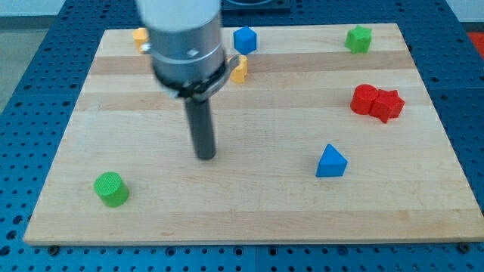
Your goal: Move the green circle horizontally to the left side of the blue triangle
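1. Wooden board (249, 219) of pale planks fills most of the view, lying on a blue perforated surface (23, 83) that shows around its edges
2. My tip (206, 156), the lower end of the straight dark rod under a grey cylindrical arm housing (185, 45), rests on the board left of centre; it has no fingers or jaws, so nothing is grasped or released, and it touches no block
3. Green circle block (111, 189), a short upright cylinder, stands near the board's bottom-left corner, to the view's left of and lower than my tip, apart from it
4. Blue triangle block (330, 162) sits right of centre in the lower half, well apart from the green cylinder and a little higher in the view; my tip lies between the two, nearer the cylinder and slightly above the line joining them
5. Two red blocks (376, 102) touch each other near the right edge, above the blue triangle; their exact shapes are hard to tell
6. Green block with an angular outline (358, 38) sits near the top-right corner
7. Blue angular block (244, 40) lies at the top centre, with a yellow block (240, 69) just below it, partly hidden by the arm housing
8. Second yellow-orange block (140, 35) peeks out at the top left, mostly hidden behind the housing
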`<action>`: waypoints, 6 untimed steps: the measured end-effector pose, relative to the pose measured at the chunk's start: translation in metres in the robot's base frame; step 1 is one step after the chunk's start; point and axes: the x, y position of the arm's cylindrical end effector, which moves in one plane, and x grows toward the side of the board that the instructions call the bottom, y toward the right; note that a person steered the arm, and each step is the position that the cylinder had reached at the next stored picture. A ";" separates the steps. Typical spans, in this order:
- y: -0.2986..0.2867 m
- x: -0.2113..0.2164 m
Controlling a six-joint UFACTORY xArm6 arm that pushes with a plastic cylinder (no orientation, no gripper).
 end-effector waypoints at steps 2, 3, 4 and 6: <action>-0.056 0.084; -0.084 0.104; -0.096 0.099; -0.110 0.069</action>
